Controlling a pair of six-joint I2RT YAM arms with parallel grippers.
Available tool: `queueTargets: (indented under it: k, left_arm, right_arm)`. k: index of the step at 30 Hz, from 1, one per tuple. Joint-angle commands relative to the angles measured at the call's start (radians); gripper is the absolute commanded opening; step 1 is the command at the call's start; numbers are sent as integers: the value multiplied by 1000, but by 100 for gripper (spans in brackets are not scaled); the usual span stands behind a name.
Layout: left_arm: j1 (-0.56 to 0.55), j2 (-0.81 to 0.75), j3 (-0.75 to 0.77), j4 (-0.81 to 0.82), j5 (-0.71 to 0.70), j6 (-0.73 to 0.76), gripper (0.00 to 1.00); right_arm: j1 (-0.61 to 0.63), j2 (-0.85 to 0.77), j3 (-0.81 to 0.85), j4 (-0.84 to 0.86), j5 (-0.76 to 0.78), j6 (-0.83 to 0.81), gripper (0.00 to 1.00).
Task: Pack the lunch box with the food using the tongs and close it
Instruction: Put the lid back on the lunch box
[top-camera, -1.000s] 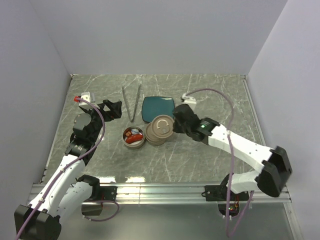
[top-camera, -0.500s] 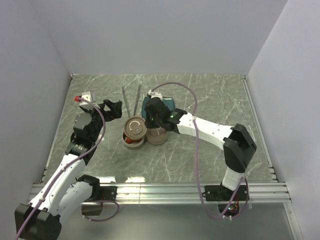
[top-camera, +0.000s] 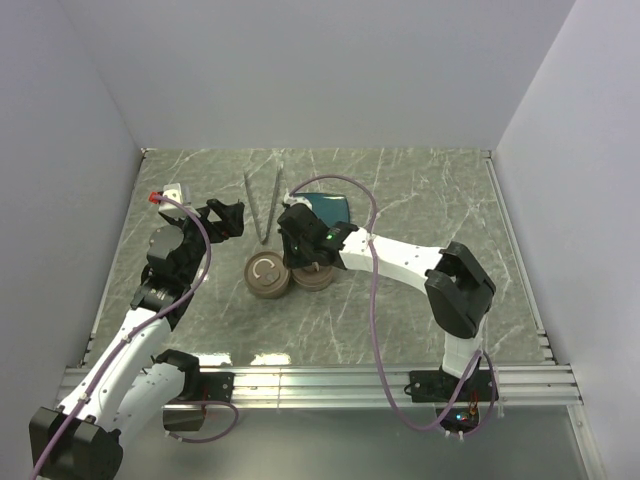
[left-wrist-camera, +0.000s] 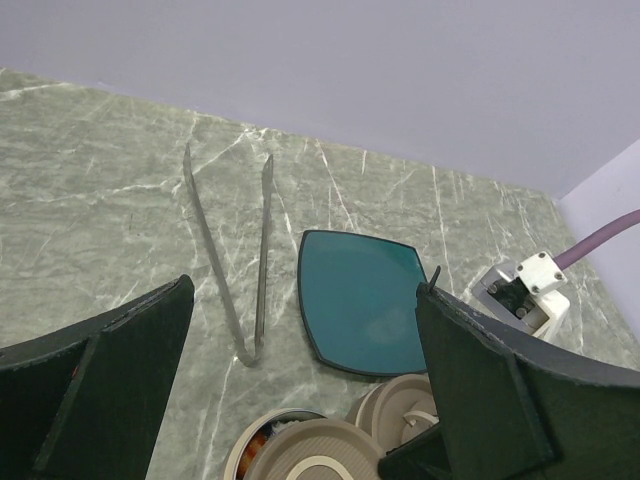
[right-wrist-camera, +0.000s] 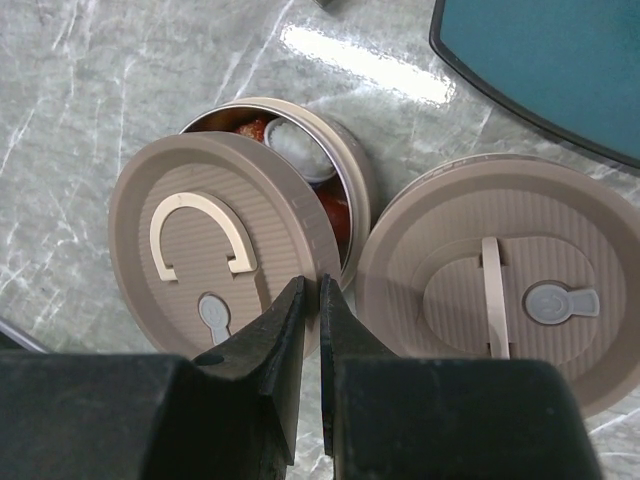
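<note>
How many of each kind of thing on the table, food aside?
Brown lids: 2
Metal tins showing: 1
Tongs: 1
Teal plate: 1
Total: 5

We count two tins (right-wrist-camera: 355, 175), two brown lids (right-wrist-camera: 215, 255), one pair of tongs (left-wrist-camera: 247, 350), one teal plate (left-wrist-camera: 365, 300).

Left tin (right-wrist-camera: 352, 170): round, silver, holds a red sausage (right-wrist-camera: 336, 215) and a white piece (right-wrist-camera: 300, 155). Left lid (right-wrist-camera: 205, 265), brown, sits on it askew, crescent uncovered. Right tin (top-camera: 316, 281) just beside, right lid (right-wrist-camera: 500, 280) on it. Tongs (left-wrist-camera: 263, 250) flat on counter behind, narrow V.
</note>
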Motion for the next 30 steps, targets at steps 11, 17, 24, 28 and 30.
queueTargets:
  k: [11, 17, 24, 28, 30]
  left_arm:
    - [6, -9, -2, 32, 10, -7, 99]
    - [6, -12, -4, 29, 10, -6, 100]
    - [6, -16, -4, 32, 10, -7, 99]
    - [6, -12, -4, 32, 10, -6, 99]
    - [6, -12, -4, 31, 10, -7, 99]
  right_arm:
    - [2, 64, 97, -38, 31, -5, 0]
    - [-10, 81, 105, -43, 45, -5, 0]
    - [-24, 80, 112, -46, 54, -7, 0]
    - [-30, 97, 128, -57, 62, -10, 0]
    - [-33, 103, 128, -60, 60, -8, 0]
